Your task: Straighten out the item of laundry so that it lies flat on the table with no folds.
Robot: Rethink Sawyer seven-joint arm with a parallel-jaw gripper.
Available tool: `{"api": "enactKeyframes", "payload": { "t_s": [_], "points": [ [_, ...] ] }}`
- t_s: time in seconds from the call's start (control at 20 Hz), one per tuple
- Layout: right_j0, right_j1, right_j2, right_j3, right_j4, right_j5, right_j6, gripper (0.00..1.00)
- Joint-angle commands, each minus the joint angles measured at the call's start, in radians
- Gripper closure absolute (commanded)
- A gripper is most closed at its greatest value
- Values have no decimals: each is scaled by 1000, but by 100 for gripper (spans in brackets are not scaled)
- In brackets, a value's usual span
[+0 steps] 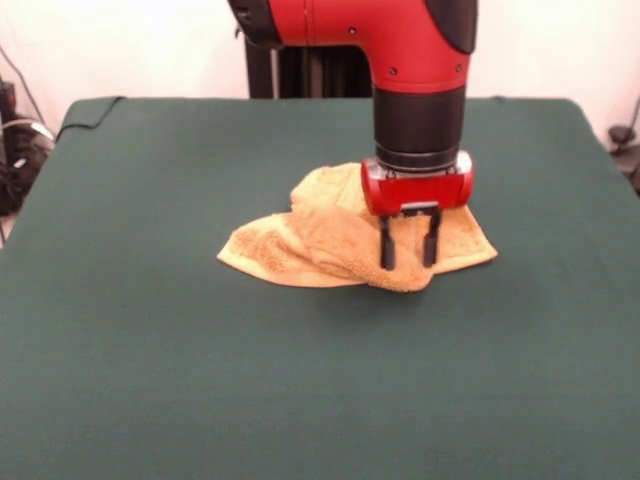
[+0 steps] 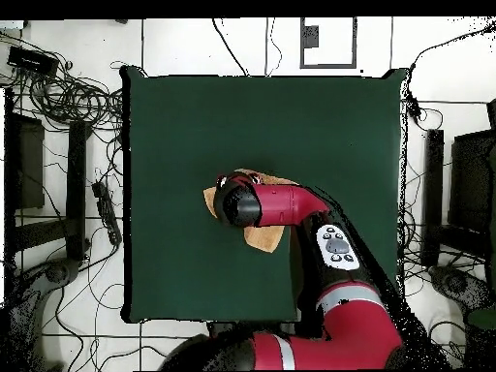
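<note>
The item of laundry [image 1: 330, 240], an orange-tan terry towel, lies crumpled near the middle of the table [image 1: 150, 350], with folds bunched under the arm and a flatter flap stretching to the left. My gripper [image 1: 408, 262] hangs straight down over the towel's right front part. Its two black fingers [image 1: 386, 246] stand apart, open, with their tips at the towel's surface. In the overhead view the arm covers most of the towel [image 2: 263, 236], and the gripper itself is hidden under the arm's wrist.
The dark green cloth of the table [image 2: 194, 126] spreads wide on all sides of the towel. Cables and black equipment [image 2: 58, 97] lie on the floor beyond the table's edges.
</note>
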State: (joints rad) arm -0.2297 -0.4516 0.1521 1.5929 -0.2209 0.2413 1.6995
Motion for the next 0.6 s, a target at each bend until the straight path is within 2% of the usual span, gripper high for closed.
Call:
{"api": "enactKeyframes", "payload": {
  "t_s": [0.05, 0.6],
  "points": [
    [26, 52, 62, -14, -25, -28, 84, 100],
    [36, 34, 70, -22, -4, 10, 87, 100]
  ]
}}
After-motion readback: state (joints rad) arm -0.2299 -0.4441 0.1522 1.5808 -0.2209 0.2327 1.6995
